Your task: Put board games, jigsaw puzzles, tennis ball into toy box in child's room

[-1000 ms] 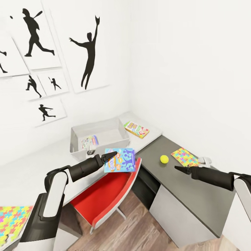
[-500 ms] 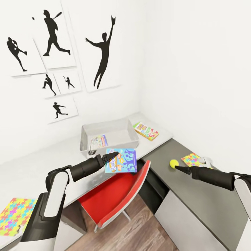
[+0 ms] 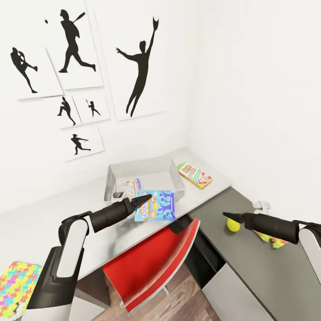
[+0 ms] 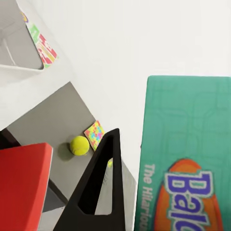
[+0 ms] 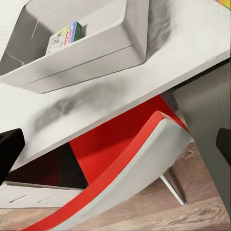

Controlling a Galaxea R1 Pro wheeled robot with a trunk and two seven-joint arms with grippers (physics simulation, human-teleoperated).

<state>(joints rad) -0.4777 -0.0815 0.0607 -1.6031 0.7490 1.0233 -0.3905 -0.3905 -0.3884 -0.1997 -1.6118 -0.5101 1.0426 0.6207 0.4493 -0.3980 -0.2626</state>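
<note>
There, left pincer point(image 3: 146, 199) grips the blue board game point(image 3: 156, 206), lid upward.

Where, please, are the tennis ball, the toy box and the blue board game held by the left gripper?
tennis ball point(image 3: 232, 225): head view, centre of the ball.
toy box point(image 3: 178, 177): head view, right wall.
blue board game point(image 3: 160, 205): head view, middle of its lid.

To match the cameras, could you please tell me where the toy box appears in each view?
Head: toy box on the light desk, ahead of the left gripper.
Left wrist: its corner, beside the yellow game.
Right wrist: on the desk, over the red chair.
Shared landmark: red chair.
</note>
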